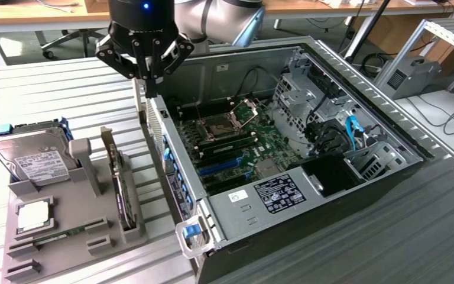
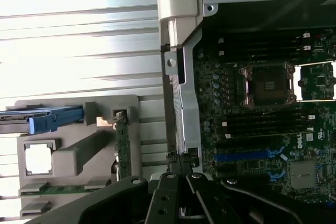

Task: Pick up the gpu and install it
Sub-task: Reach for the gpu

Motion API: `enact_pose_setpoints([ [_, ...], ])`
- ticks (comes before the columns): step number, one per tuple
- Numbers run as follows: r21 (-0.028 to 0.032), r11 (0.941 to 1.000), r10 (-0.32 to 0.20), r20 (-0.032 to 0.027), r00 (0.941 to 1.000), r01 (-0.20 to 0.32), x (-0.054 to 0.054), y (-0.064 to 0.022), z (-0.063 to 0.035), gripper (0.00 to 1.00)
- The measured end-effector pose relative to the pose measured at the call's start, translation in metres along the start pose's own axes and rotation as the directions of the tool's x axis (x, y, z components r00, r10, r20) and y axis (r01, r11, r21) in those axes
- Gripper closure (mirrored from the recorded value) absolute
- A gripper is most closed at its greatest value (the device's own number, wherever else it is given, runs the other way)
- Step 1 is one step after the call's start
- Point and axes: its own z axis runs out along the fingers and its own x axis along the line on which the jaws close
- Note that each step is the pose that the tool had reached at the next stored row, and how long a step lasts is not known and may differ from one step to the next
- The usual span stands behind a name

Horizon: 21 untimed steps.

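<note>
Edgewise, the gpu (image 1: 121, 189) runs alongside the case (image 1: 235, 77), bracket (image 1: 107, 145) end farthest.

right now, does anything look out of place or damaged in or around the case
Nothing looks spilled or broken. The one oddity: the CPU socket in the case looks empty, with its metal cover flipped open. The gpu stands on edge in the holder, not askew.
</note>
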Motion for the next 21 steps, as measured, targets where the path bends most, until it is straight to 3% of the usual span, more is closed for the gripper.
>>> enact_pose_setpoints([
  [21,0.0000,1.0000,0.000,0.0000,1.0000,0.000,0.016,-0.0012,-0.0002,0.89],
])
